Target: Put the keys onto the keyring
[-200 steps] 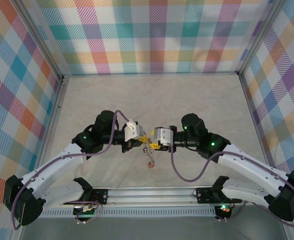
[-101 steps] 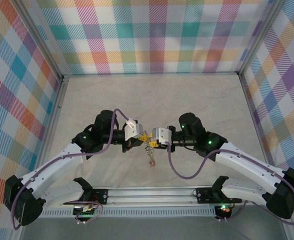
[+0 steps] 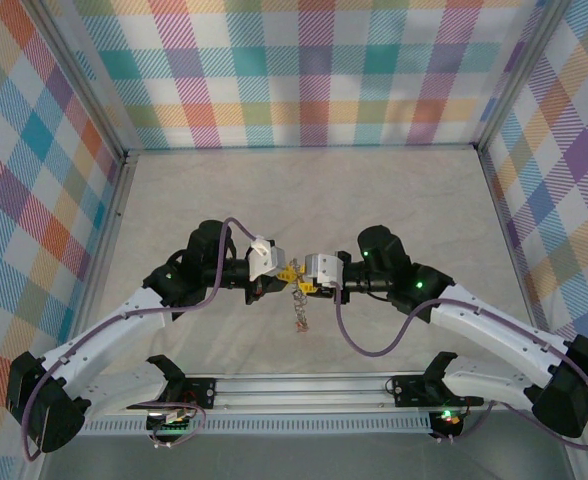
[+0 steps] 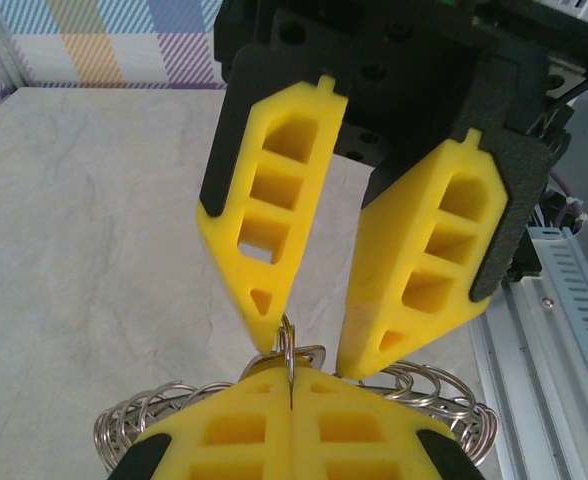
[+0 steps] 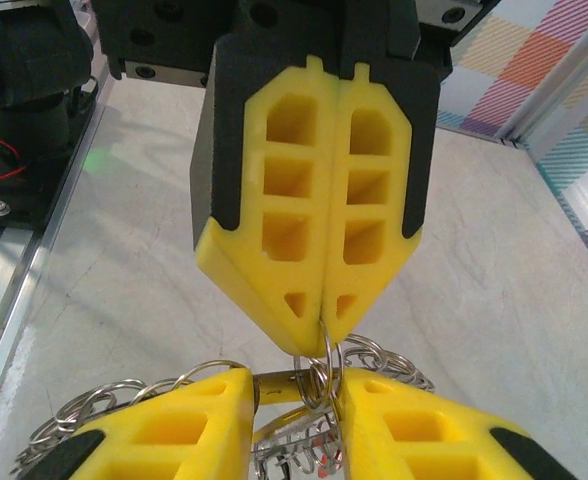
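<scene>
Both grippers meet above the middle of the table. My left gripper [image 3: 285, 272] [image 4: 290, 388] is shut on a thin silver ring [image 4: 290, 345] of the keyring. The keyring's fringe of small silver loops [image 3: 299, 312] [image 4: 124, 428] hangs below it, with red tags [image 5: 320, 466] lower down. My right gripper [image 3: 301, 283] [image 5: 294, 386] faces it tip to tip. Its jaws stand a little apart, still closing around a small brass-toned key [image 5: 288, 383] and the loops threaded by it. From the right wrist, the left gripper's fingertips [image 5: 304, 305] pinch the ring just above that key.
Pale marble-look tabletop [image 3: 304, 190] lies under the arms, walled by plaid panels on three sides. A metal rail [image 3: 304, 390] carrying the arm bases runs along the near edge. Purple cables loop beside each wrist.
My right gripper's jaws have narrowed around the key and it has edged slightly left toward the left gripper. The left gripper has stayed shut and still.
</scene>
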`<state>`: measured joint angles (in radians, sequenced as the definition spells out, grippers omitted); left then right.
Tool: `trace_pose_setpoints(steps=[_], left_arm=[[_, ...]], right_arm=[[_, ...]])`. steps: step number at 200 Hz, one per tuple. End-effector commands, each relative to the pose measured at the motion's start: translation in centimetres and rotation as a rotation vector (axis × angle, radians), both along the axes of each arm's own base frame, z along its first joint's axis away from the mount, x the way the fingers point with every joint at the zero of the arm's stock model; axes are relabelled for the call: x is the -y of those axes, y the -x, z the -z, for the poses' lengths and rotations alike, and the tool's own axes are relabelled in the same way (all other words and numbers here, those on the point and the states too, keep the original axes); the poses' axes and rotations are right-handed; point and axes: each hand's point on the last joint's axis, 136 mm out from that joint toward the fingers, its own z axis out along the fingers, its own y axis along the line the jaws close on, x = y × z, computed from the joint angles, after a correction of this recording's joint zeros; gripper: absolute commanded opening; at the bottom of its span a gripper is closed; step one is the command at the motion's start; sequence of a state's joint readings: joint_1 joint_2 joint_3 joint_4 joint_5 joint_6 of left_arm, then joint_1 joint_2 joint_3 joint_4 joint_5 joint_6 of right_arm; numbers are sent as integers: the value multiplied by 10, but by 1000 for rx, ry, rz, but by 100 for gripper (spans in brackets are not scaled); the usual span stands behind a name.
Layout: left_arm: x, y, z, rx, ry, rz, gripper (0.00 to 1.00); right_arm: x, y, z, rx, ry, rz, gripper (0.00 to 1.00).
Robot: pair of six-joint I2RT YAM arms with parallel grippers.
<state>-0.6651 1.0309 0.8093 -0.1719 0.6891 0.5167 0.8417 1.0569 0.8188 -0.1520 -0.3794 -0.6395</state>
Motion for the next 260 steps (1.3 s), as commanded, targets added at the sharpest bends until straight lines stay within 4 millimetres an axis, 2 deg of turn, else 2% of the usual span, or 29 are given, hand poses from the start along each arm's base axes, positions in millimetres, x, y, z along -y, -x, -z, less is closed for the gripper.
trace_pose_setpoints(steps=[1, 25, 97, 112, 144, 161, 178, 240, 260], left_arm=[[3, 2, -29, 104, 87, 32, 0], [4, 2, -30, 106, 89, 34, 0], [3, 4, -27, 106, 85, 41, 0], [1, 2, -21, 106, 51, 36, 0], [-7, 4, 1, 77, -81, 37, 10], [-10, 4, 5, 68, -122, 38, 20], [-11, 3, 6, 59, -140, 33, 26], [-2, 1, 0, 28, -109, 52, 26], [0, 2, -3, 25, -96, 67, 16]], right_arm=[[0, 7, 11, -50, 15, -25, 27], [0, 5, 15, -56, 25, -19, 27], [-2, 6, 8, -63, 7, -37, 4], [-2, 6, 4, -64, 4, -43, 0], [0, 11, -4, -79, 32, -65, 0], [1, 13, -5, -94, 61, -72, 0], [2, 13, -6, -112, 98, -76, 0], [-3, 8, -7, -145, 123, -70, 0], [-6, 7, -10, -142, 104, -70, 0]])
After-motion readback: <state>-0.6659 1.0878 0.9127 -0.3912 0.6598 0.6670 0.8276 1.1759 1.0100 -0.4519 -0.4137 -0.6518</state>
